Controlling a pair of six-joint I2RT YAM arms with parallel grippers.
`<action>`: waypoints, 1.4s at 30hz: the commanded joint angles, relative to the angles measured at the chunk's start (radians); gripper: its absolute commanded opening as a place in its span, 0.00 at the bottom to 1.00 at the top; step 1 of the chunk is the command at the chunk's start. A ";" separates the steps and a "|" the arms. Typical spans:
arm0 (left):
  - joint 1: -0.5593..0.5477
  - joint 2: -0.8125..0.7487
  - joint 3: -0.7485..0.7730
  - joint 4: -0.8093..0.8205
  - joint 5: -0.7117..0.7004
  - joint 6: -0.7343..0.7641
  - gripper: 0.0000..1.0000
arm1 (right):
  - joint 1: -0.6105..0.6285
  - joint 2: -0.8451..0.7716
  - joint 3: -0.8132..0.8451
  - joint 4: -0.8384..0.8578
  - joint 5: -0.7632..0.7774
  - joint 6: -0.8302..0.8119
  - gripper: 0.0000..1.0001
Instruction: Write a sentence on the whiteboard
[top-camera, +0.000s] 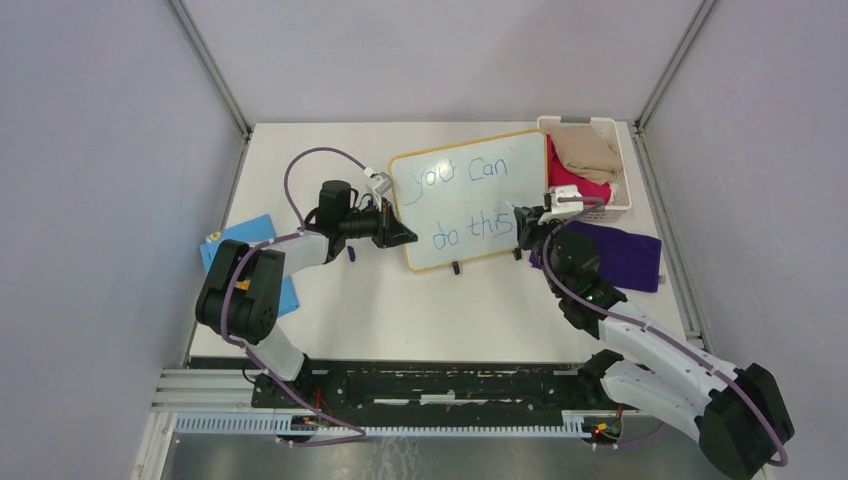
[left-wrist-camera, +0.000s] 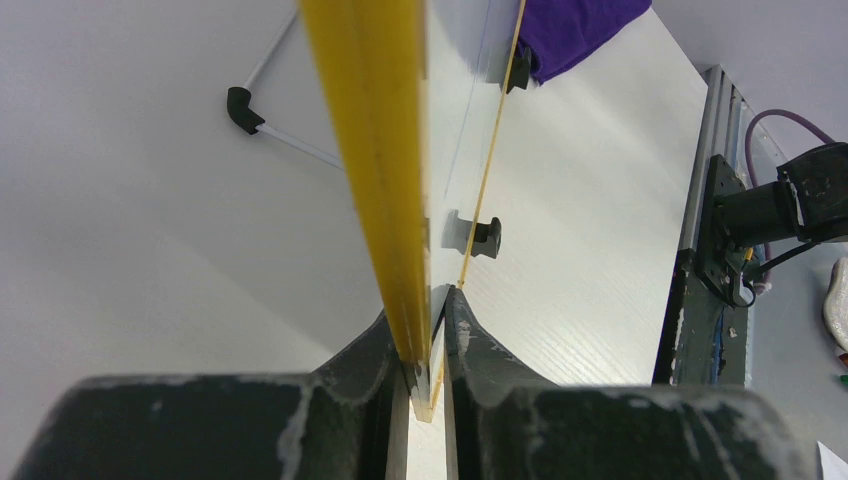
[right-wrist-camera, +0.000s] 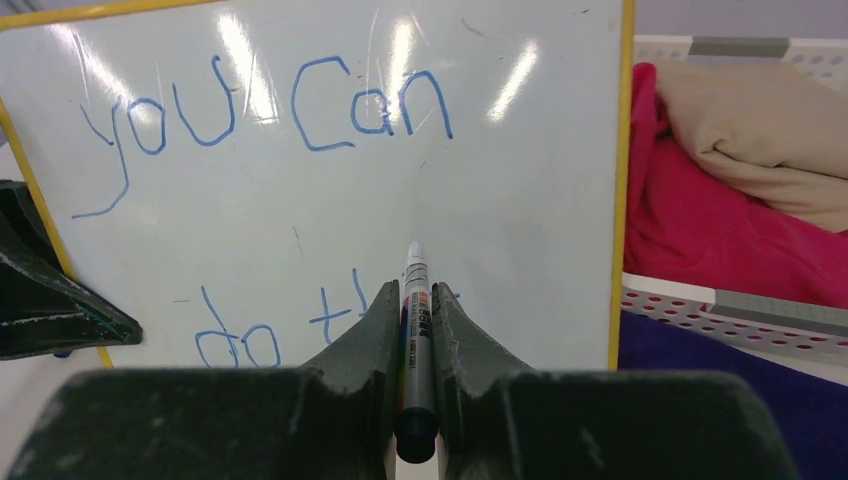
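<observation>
The sentence (top-camera: 478, 172) looks about done: "you Can" on the top line and "do this" below it, in blue, both readable from above. My right fingers (right-wrist-camera: 455, 345) are clenched on the marker (right-wrist-camera: 417, 330), its tip at the whiteboard (top-camera: 468, 203) near the end of "this". My own fingers hide that last word in the wrist view, so I can't tell if the tip touches.

My left fingers (left-wrist-camera: 370, 375) are clamped on the yellow frame at the board's left edge, steadying it where it stands on the table (top-camera: 400, 310).

I judge that what's left is lifting the pen away and letting go of the board.

A basket (top-camera: 578, 121) of clothes sits just behind the board's right side, and a purple cloth (top-camera: 625, 255) lies under my right wrist. Neither crowds my pull-back. A blue cloth (top-camera: 240, 240) lies by my left arm, out of the way.
</observation>
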 joint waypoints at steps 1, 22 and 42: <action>-0.032 0.037 -0.015 -0.143 -0.114 0.121 0.02 | -0.005 -0.095 -0.046 0.031 0.122 0.013 0.00; -0.032 0.037 -0.014 -0.143 -0.137 0.115 0.02 | -0.093 -0.267 -0.293 0.079 0.061 0.250 0.00; -0.032 0.037 -0.014 -0.140 -0.157 0.108 0.02 | -0.121 -0.133 -0.258 0.124 0.031 0.286 0.00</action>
